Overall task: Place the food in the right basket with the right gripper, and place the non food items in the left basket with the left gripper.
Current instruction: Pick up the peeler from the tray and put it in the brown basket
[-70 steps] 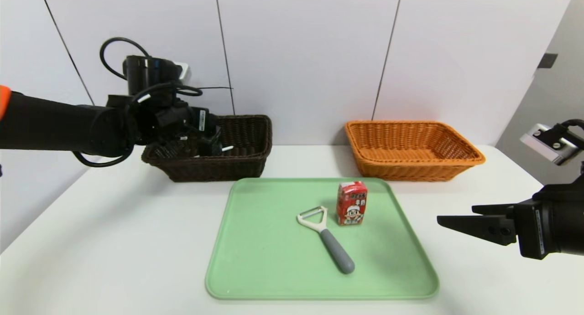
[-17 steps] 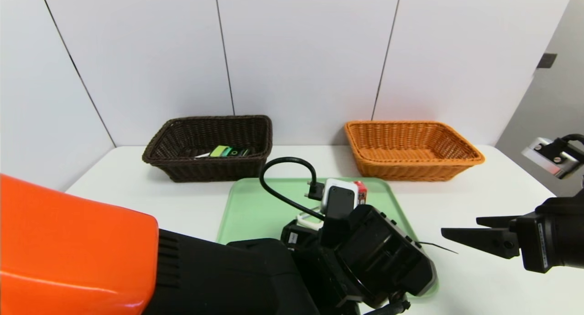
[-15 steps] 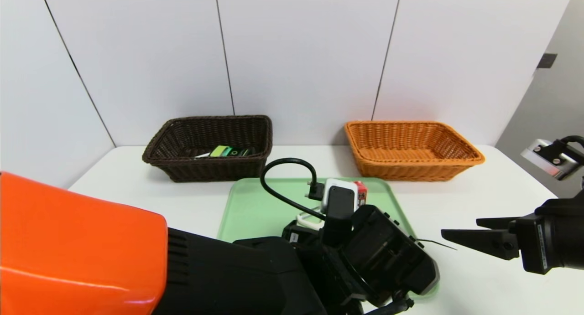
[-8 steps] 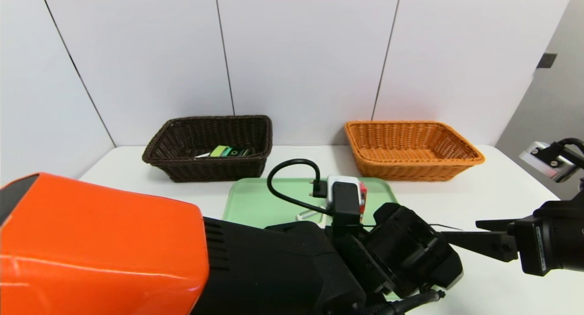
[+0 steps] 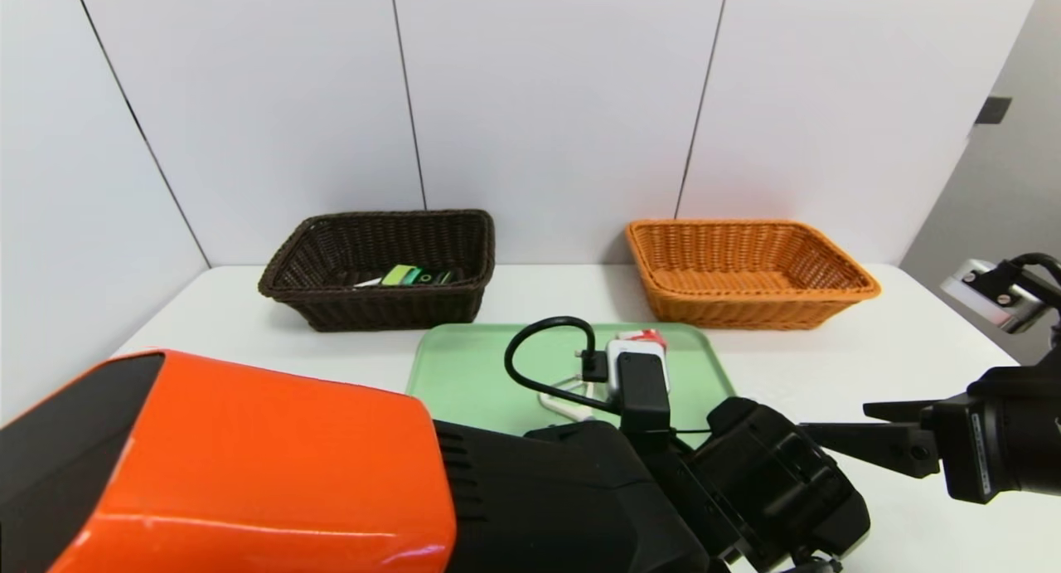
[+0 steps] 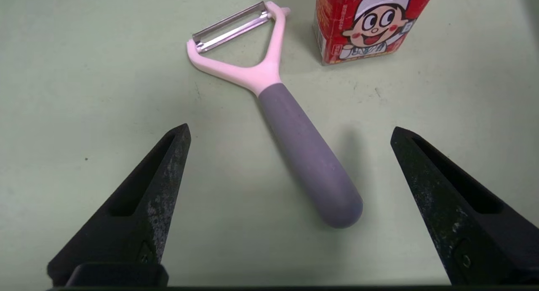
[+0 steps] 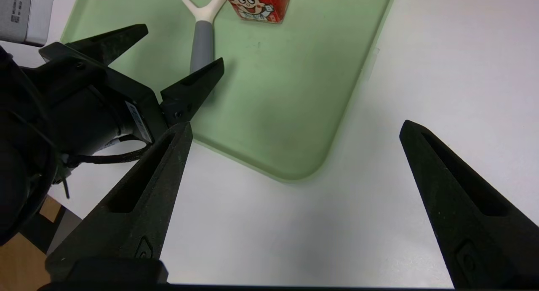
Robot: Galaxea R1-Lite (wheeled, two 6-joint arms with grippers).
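- The left gripper (image 6: 288,131) hangs low over the green tray (image 5: 464,366), its two black fingers (image 6: 143,198) spread wide and holding nothing; the grey end of the peeler's handle lies between the tips, untouched.
- From the head view the left arm's orange shell (image 5: 232,465) and black wrist block most of the tray's near half.
- The right gripper (image 5: 829,436) hovers over the white table (image 5: 870,357) off the tray's right edge, its fingers also wide apart and empty.
- The peeler (image 6: 273,110) lies flat on the tray, white head and steel blade pointing toward the far edge.
- Just beside the peeler's head, not touching it, the red drink carton (image 6: 366,21) stands upright near the tray's far edge. Its front shows a cartoon boy's face in a white cap; the white lettering above is cut off and cannot be read.
- At the table's far edge, against the wall, the dark brown basket (image 5: 381,308) sits left and holds a black bottle with a green label (image 5: 419,275) and a slim white pen (image 5: 365,283).
- The orange basket (image 5: 746,295) sits at the far right.
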